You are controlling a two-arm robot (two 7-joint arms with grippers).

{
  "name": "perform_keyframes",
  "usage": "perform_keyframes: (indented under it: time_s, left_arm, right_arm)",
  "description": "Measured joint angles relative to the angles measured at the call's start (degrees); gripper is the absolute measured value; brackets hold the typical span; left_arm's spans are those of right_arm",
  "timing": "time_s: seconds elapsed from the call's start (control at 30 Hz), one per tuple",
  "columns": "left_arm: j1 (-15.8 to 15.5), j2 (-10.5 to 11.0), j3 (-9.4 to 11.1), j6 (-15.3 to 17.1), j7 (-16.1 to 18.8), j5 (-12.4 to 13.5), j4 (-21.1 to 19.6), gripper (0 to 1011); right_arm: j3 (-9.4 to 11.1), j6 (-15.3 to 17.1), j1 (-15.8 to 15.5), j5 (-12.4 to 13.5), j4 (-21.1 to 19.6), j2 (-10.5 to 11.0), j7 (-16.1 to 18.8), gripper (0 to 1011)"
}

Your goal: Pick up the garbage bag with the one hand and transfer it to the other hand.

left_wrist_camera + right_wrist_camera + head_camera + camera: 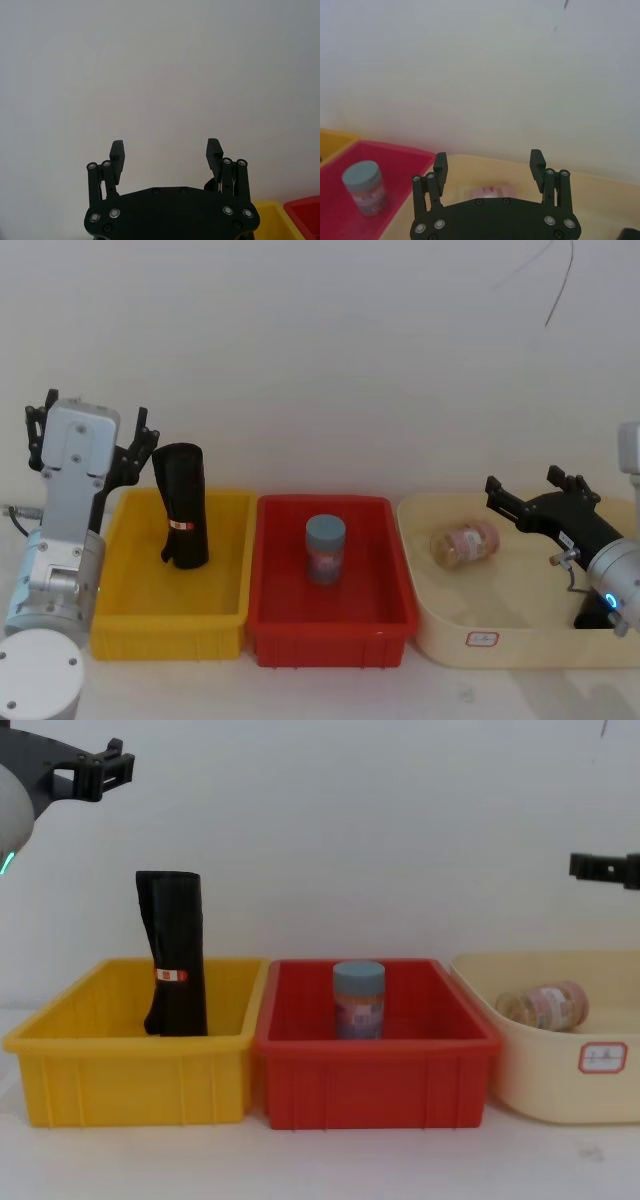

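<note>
Scene: three bins stand in a row on a white table before a plain white wall, a yellow plastic bin (130,625) toward the left edge, a red plastic bin (330,625) in the middle, a cream tub (440,635) toward the right edge.

Garbage bag: a tall black roll of glossy plastic (182,505) stands nearly upright in the yellow bin, toward its back wall, rising well above the rim. A narrow red-and-white label band circles it low down; the plastic is creased and folded along its length.

Left claw: the black fingered left claw (88,440) on its silver wrist hangs above the bin's left back corner, beside the roll and apart from it, fingers spread wide and empty.

Right claw: the black right claw (535,500) hovers over the cream tub at the right end, fingers wide apart, holding nothing.

Step in hand: by the look of it, the reach for the roll, with no grasp made yet.

Doing it well: the left claw would probably do best to come in level, straddle the upper half above the label, and close firmly, since slick soft plastic may slip or squash; lift straight up to clear the bin wall.

Also present: a grey-capped jar (325,548) upright in the red bin; a pinkish jar (465,543) on its side in the tub.
</note>
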Motion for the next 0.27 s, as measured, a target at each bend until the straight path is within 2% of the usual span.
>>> perform_keyframes:
  time_s: [0.27]
  left_arm:
    - [0.0,0.0,0.0,0.0,0.0,0.0,0.0,1001]
  right_arm:
    - [0.4,-0.1,-0.9,0.7,-2.9,-0.3,0.2,1001]
